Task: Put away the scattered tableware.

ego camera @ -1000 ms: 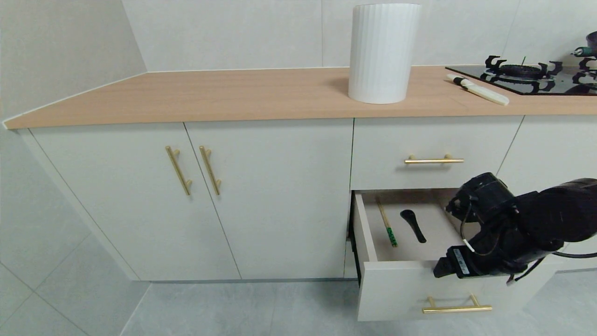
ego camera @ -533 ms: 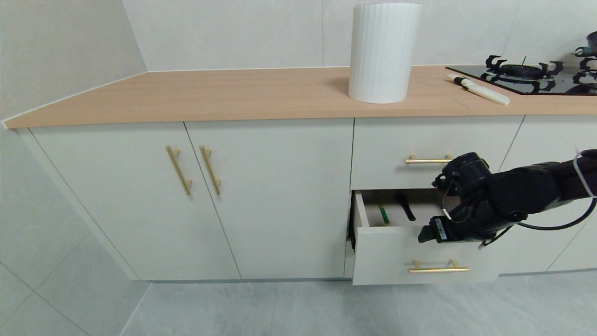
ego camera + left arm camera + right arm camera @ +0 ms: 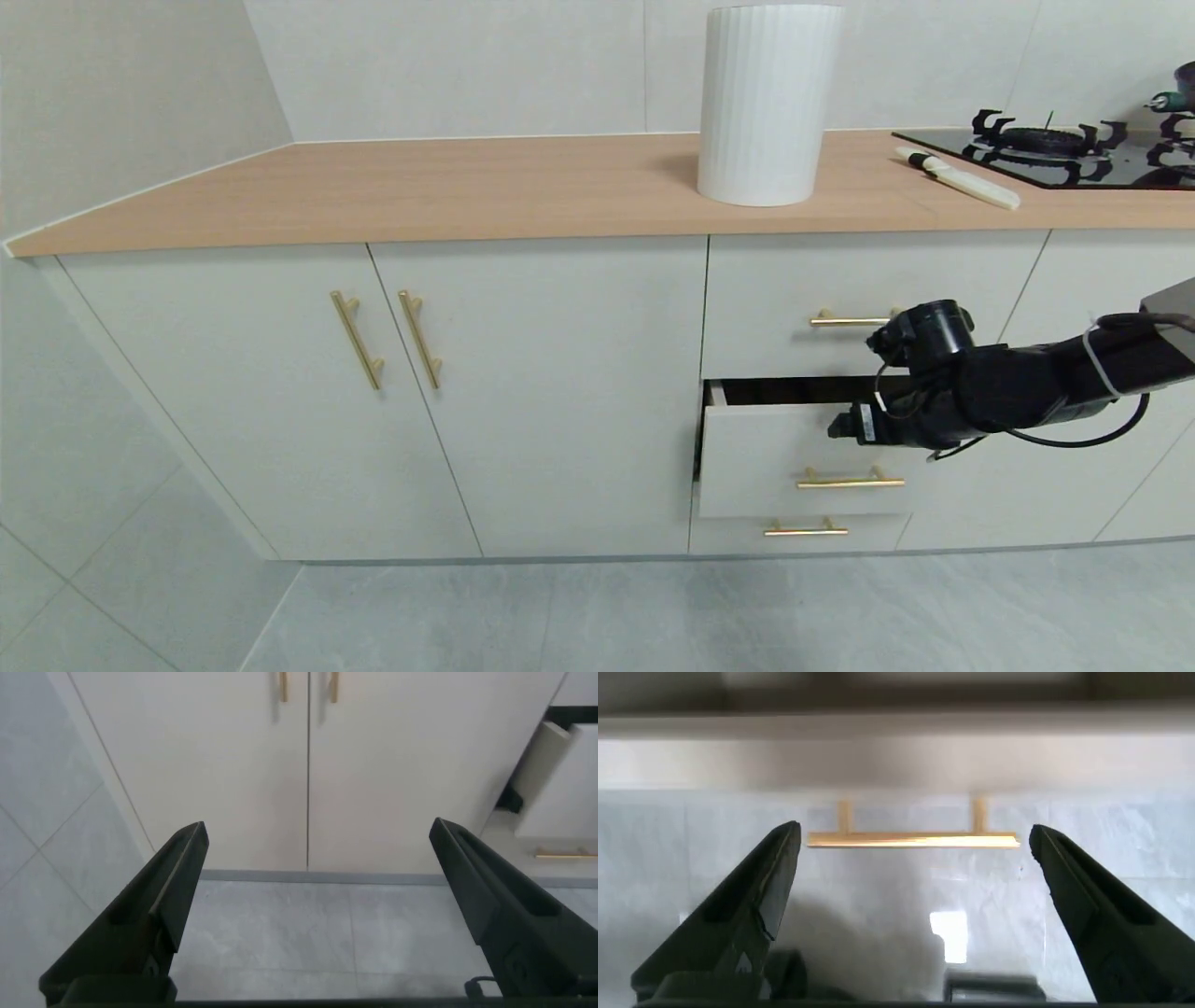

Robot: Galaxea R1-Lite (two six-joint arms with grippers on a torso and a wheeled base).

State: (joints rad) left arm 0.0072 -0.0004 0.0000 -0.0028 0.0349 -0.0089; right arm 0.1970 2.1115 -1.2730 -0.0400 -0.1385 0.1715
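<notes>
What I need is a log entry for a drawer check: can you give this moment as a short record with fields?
Middle drawer: nearly shut, dark gap along its top; contents hidden.
Right hand: open, at the drawer front above its gold handle.
Left hand: open, low, facing the cabinet doors.
Counter: white ribbed container; knife beside the stove.

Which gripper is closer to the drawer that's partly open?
Right. The right gripper is at the front of the drawer, just above its handle. The left gripper hangs off to the side, facing the cabinet doors, away from the drawer.
</notes>
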